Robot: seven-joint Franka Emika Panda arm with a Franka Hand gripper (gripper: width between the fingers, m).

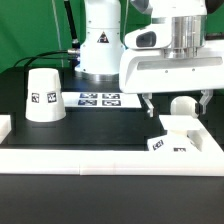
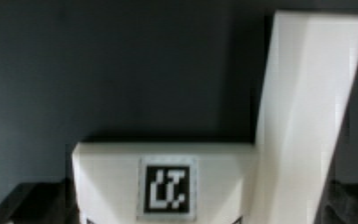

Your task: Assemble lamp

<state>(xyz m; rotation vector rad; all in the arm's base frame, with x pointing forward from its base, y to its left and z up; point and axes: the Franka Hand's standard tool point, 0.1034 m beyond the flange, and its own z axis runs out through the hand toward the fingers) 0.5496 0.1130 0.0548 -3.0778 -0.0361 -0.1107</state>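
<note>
The white lamp base with its square tags sits at the exterior view's right, by the white rail. The ball-shaped bulb stands on top of it. My gripper hangs over them, its fingers spread wide on either side of the bulb and apart from it, holding nothing. The cone-shaped shade stands alone at the exterior view's left. In the wrist view the base's tagged face fills the space between the finger edges of my gripper. The bulb does not show there.
A white rail runs along the table's front and turns up past the base at the exterior view's right. In the wrist view it shows as a tall white bar. The marker board lies at the back, before the robot's body.
</note>
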